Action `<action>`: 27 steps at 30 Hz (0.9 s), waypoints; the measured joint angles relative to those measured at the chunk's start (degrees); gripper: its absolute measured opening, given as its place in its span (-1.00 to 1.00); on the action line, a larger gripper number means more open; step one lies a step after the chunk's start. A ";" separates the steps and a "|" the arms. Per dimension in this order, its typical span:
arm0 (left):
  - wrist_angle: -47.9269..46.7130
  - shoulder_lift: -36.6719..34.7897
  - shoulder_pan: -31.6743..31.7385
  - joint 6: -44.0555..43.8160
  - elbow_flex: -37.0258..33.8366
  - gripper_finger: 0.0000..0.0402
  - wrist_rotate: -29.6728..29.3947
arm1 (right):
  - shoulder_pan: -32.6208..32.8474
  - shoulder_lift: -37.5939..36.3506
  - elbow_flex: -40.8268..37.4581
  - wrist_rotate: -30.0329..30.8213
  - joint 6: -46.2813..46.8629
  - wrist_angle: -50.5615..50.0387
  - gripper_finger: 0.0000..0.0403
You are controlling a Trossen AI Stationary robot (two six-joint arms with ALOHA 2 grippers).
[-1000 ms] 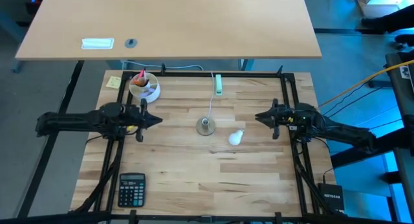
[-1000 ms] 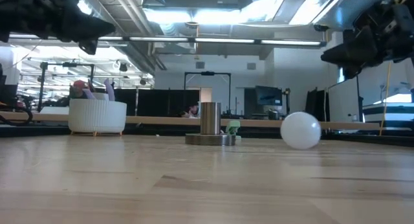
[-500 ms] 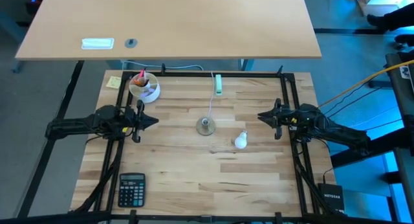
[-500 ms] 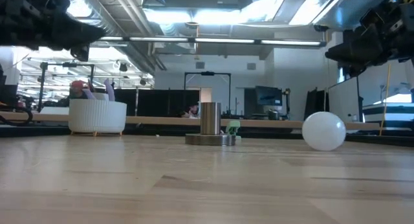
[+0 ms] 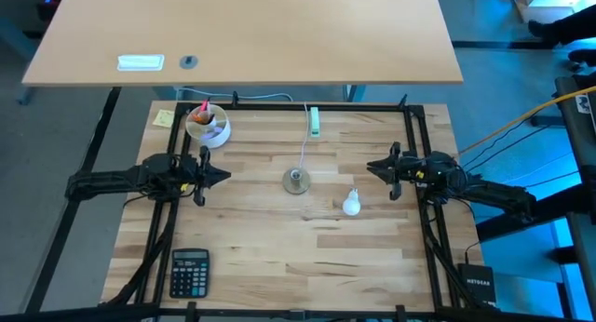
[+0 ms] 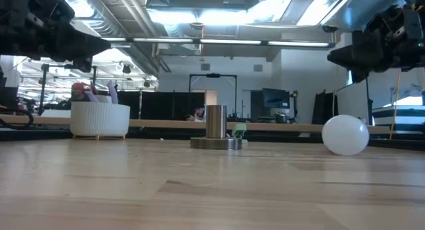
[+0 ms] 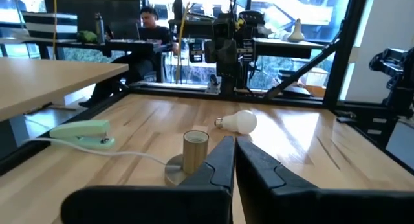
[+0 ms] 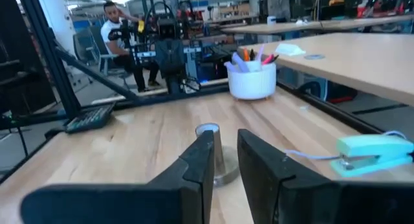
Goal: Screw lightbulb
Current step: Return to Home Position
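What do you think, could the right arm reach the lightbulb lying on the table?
Probably yes. The lightbulb lies loose on the table, close to the right hand, which hangs above the wood, with nothing between them. The socket stands apart on the bulb's far side.

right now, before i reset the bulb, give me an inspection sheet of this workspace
surface: butcher-block table, pale wood planks
job's things: lightbulb lying loose on the wood, apart from the socket, on the right arm's side, not screwed in
clutter: white bowl of pens, calculator, yellow note
grippers: left gripper shut, right gripper slightly open, both empty, raised at opposite sides
cables: white cord from socket past pale green stapler to the table's back edge
surroundings: second desk behind; person seated beyond the table
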 joint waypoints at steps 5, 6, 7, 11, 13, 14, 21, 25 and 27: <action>-0.01 0.55 -0.07 0.00 0.00 -0.98 0.00 | 0.00 2.07 -0.04 0.04 0.61 -0.07 -0.64; -0.01 0.58 -0.07 -0.01 0.00 -0.98 -0.01 | -0.01 2.41 -0.04 0.08 0.69 -0.07 -0.64; -0.04 0.66 -0.07 -0.02 0.00 -0.98 -0.02 | -0.01 2.68 -0.04 0.09 0.72 -0.09 -0.64; -0.06 0.67 -0.07 -0.09 0.00 -0.98 -0.02 | -0.01 2.92 -0.07 0.10 0.74 -0.12 -0.64; -0.06 0.67 -0.07 -0.11 0.00 -0.98 -0.02 | -0.01 2.92 -0.09 0.10 0.77 -0.14 -0.64; -0.08 0.67 -0.07 -0.13 0.00 -0.98 -0.02 | -0.01 2.92 -0.09 0.10 0.77 -0.14 -0.64; -0.08 0.67 -0.07 -0.19 0.00 -0.98 -0.02 | -0.01 2.94 -0.15 0.10 0.79 -0.01 -0.64; -0.09 0.67 -0.07 -0.20 0.00 -0.98 -0.02 | -0.01 2.93 -0.15 0.08 0.79 0.06 -0.64; -0.10 0.67 -0.07 -0.20 0.00 -0.98 -0.02 | -0.01 2.94 -0.17 0.08 0.79 0.08 -0.64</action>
